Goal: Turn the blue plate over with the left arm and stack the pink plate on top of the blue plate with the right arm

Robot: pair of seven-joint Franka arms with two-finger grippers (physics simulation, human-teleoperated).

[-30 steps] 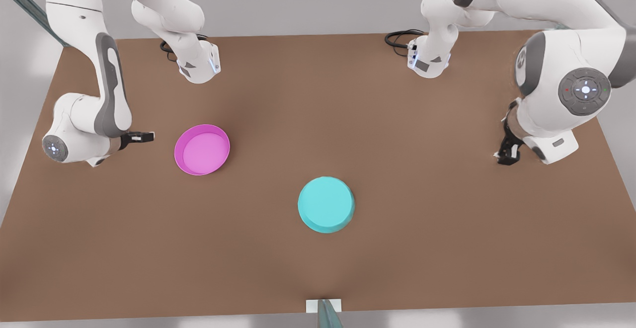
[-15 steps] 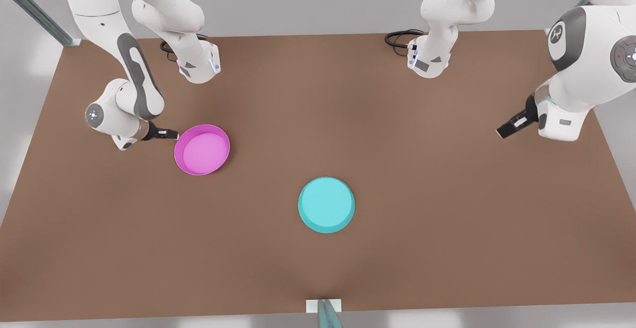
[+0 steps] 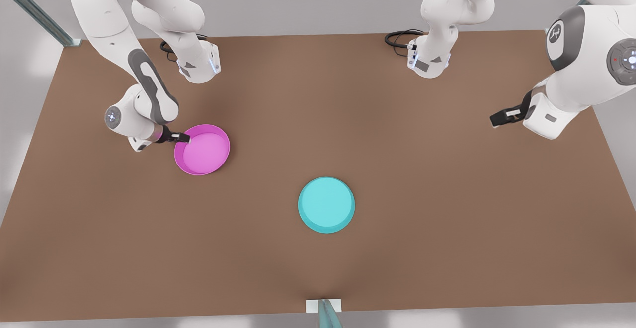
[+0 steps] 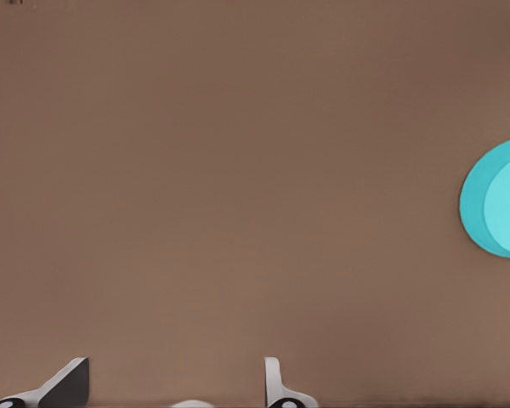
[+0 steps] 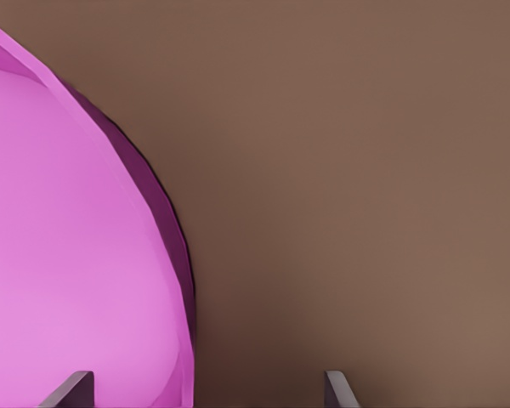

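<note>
You have nothing stacked yet: the blue plate (image 3: 326, 205) sits near the table's middle, the open right gripper (image 3: 182, 138) is at the rim of the pink plate (image 3: 202, 149), and the open left gripper (image 3: 498, 118) hangs empty far right.

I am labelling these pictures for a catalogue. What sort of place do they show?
Probably a simulated robot test bench: a bare brown table with two white arms mounted on it, a pink plate and a blue plate, under plain grey walls.
</note>
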